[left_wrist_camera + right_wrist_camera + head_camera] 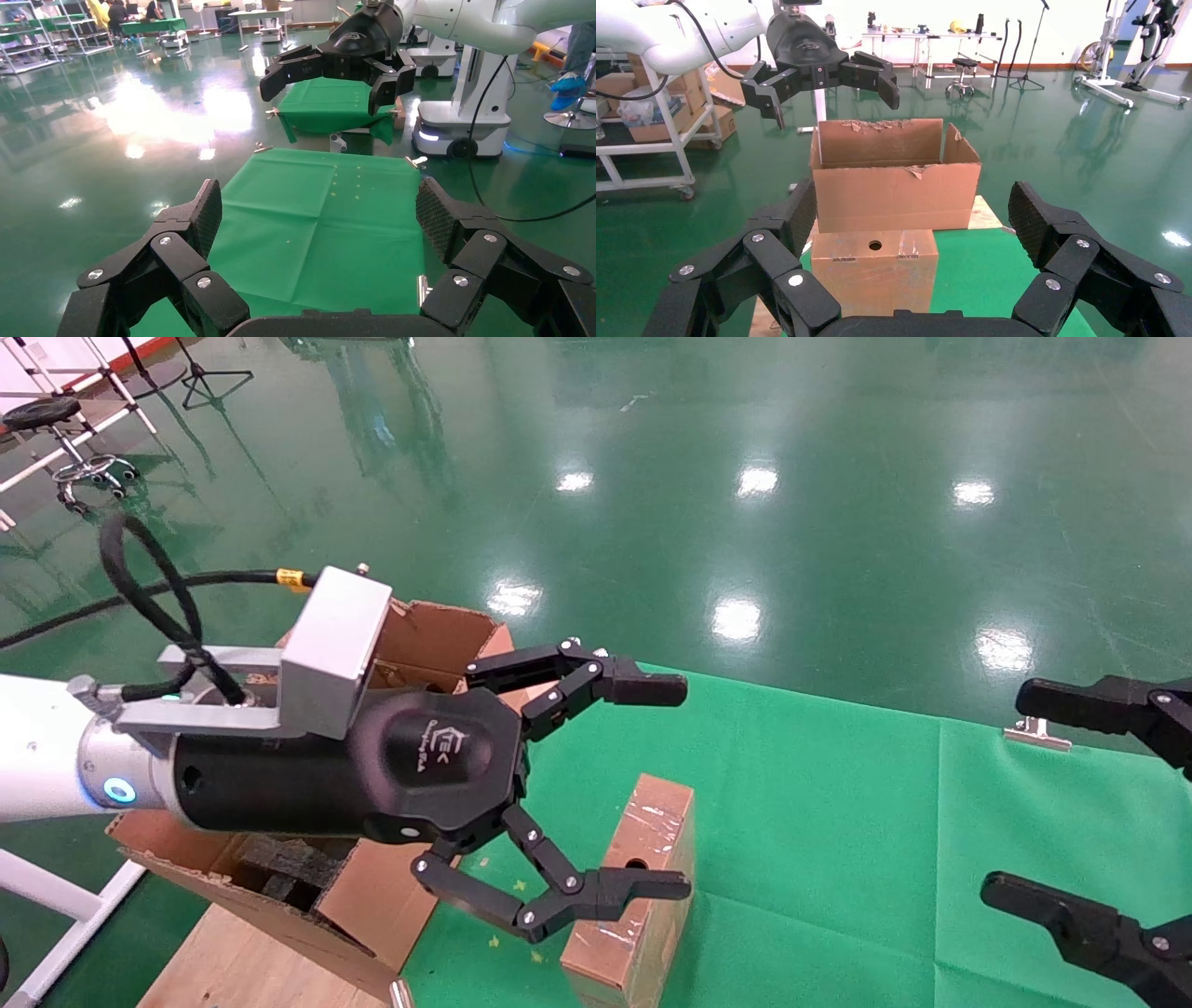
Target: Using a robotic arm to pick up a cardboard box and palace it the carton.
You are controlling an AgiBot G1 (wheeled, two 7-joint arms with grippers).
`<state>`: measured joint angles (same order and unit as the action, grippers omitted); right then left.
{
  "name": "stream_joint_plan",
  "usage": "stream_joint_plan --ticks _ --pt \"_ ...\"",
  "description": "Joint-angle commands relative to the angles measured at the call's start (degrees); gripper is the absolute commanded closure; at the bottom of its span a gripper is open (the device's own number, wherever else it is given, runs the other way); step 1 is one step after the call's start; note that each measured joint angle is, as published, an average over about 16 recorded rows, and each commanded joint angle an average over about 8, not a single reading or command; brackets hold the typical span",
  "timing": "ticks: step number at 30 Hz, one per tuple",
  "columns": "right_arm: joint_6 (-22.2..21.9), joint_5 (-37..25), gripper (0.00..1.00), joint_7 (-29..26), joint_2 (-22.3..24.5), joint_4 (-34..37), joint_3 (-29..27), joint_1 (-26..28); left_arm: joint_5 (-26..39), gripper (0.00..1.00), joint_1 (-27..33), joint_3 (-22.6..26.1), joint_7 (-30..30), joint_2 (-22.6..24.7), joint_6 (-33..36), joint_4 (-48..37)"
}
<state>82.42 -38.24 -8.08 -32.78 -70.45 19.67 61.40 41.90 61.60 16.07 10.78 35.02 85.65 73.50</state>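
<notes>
Both grippers point(684, 784) point(1010, 794) agape — cardboard box point(643, 887) upright

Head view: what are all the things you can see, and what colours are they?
Cardboard box: one, brown with shiny tape, standing on the green cloth, beside the carton.
Carton: one, big, brown with a torn rim, at the cloth's left end; dark foam inside.
Green cloth: one, covering the table.
Metal clips: two, silver, on the cloth's edges.
Floor: shiny green.
Left claw: black, on a white arm, open, above the carton and box.
Right claw: black, open, at the right edge.
</notes>
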Motion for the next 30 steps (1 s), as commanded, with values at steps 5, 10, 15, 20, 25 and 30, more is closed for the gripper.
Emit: stream_joint_plan --ticks 5,10,15,20,25,30 --pt "0.0 0.0 0.0 0.0 0.0 0.0 0.0 0.0 0.0 0.0 0.0 0.0 0.0 0.0 0.0 0.0" --pt "0.0 0.0 0.0 0.0 0.0 0.0 0.0 0.0 0.0 0.0 0.0 0.0 0.0 0.0 0.0 0.0" --pt "0.0 0.0 0.37 0.0 0.0 0.0 0.0 0.0 0.0 0.0 0.0 0.0 0.0 0.0 0.0 0.0" --pt "0.0 0.0 0.96 0.0 0.0 0.0 0.0 0.0 1.8 0.0 0.5 0.5 0.2 -0.7 0.0 0.7" --pt "0.0 0.0 1.0 0.0 0.0 0.0 0.0 0.0 8.5 0.0 3.6 2.6 1.8 -2.6 0.2 2.6" --pt "0.0 0.0 1.0 0.0 0.0 0.0 0.0 0.0 13.7 0.0 7.7 4.6 3.6 -2.9 0.6 3.3"
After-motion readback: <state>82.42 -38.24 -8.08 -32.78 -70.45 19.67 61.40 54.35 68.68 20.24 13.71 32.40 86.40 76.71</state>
